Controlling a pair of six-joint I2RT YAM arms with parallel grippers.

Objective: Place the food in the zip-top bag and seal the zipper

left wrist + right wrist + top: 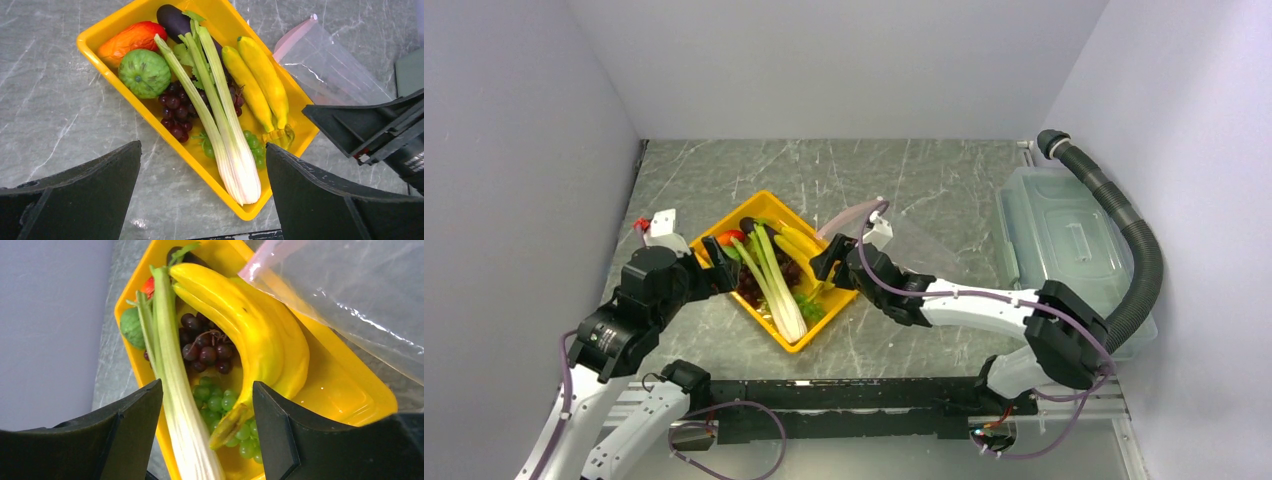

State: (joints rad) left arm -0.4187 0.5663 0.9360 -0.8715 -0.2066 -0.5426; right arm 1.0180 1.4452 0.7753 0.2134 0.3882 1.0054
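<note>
The food lies in a yellow tray (pixel 816 322): a pale celery stalk (pixel 220 125), yellow bananas (pixel 260 85), purple grapes (pixel 177 107) and green grapes (pixel 252 145). In the right wrist view the bananas (pixel 250 325), celery (pixel 175 380) and green grapes (pixel 215 400) sit just past my fingers. The clear zip-top bag (pixel 904 235) lies flat to the tray's right, its pink zipper (pixel 292 37) towards the tray. My left gripper (pixel 721 262) is open and empty at the tray's left edge. My right gripper (pixel 827 262) is open and empty over the tray's right edge.
The tray also holds a dark eggplant (pixel 175 20), an orange-red piece (pixel 130 37) and a round green fruit (pixel 144 72). A translucent lidded bin (pixel 1064 250) and a black ribbed hose (pixel 1136 250) are at the right. Grey walls close in on three sides.
</note>
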